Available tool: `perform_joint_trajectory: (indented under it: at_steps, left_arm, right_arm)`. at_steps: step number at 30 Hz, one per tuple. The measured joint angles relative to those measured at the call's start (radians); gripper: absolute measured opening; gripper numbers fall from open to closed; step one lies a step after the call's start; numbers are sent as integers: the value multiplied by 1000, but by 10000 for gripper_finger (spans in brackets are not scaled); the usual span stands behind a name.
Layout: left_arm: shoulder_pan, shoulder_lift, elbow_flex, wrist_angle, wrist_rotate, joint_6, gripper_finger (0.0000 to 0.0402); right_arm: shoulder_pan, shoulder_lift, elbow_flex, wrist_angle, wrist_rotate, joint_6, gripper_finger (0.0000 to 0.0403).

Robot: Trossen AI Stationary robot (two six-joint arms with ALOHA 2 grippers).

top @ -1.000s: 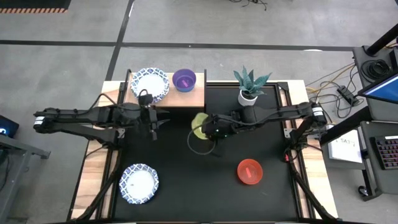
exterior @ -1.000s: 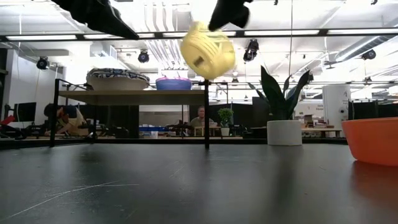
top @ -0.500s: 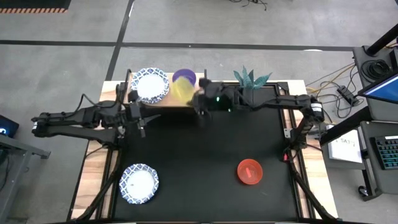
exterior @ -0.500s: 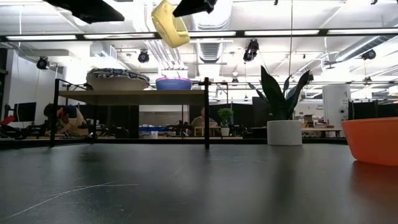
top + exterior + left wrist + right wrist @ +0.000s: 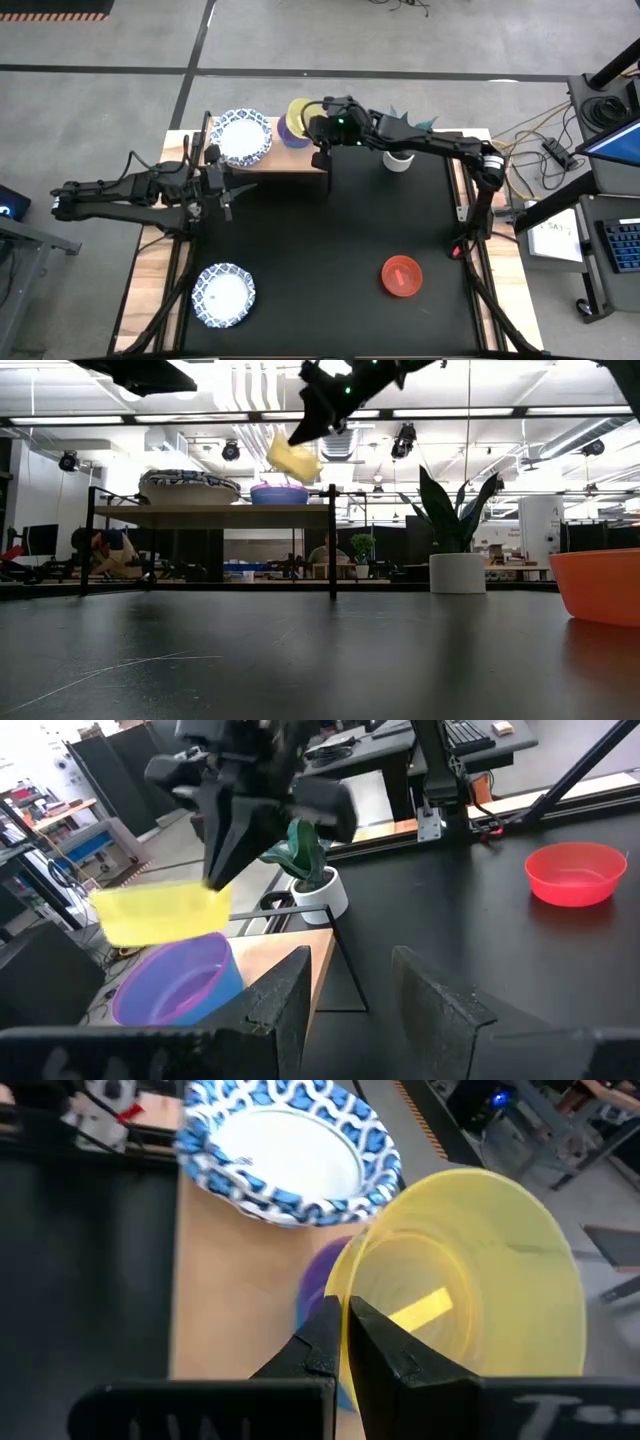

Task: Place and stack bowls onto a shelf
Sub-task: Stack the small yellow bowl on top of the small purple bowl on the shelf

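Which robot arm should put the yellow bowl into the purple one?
The right gripper: it already pinches the yellow bowl just above the purple bowl on the shelf. The left gripper holds nothing.

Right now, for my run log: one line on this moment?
right gripper: holds yellow bowl above purple bowl | shelf | left gripper: open, idle

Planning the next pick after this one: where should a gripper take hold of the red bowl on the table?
Grip the red bowl by its rim, coming straight down from above with one finger inside and one outside. It sits upright and open on the black table, apart from other things, and its thin wall suits a pinch, as the right gripper pinches the yellow bowl.
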Motion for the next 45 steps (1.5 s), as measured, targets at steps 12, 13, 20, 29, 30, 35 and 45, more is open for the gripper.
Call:
perform_joint_trajectory:
  at_steps: [12,13,20,29,30,35,45]
  left_arm:
    - [0,0,0,-10,0,4,125]
    - [0,0,0,-10,0,4,125]
    - [0,0,0,-10,0,4,125]
    - [0,0,0,-10,0,4,125]
    - [0,0,0,-10,0,4,125]
    - [0,0,0,-10,0,4,125]
    - [0,0,0,-10,0,4,125]
  right_arm:
    - [-28,66,0,63,0,-44,9]
    - [-28,67,0,65,0,-43,9]
    - [-33,69,0,67,0,-23,37]
    - [-29,68,0,68,0,-5,104]
    - [-26,67,0,73,1,7,109]
    - [-20,61,0,155,0,87,108]
    - [-21,148,0,384,54,241,44]
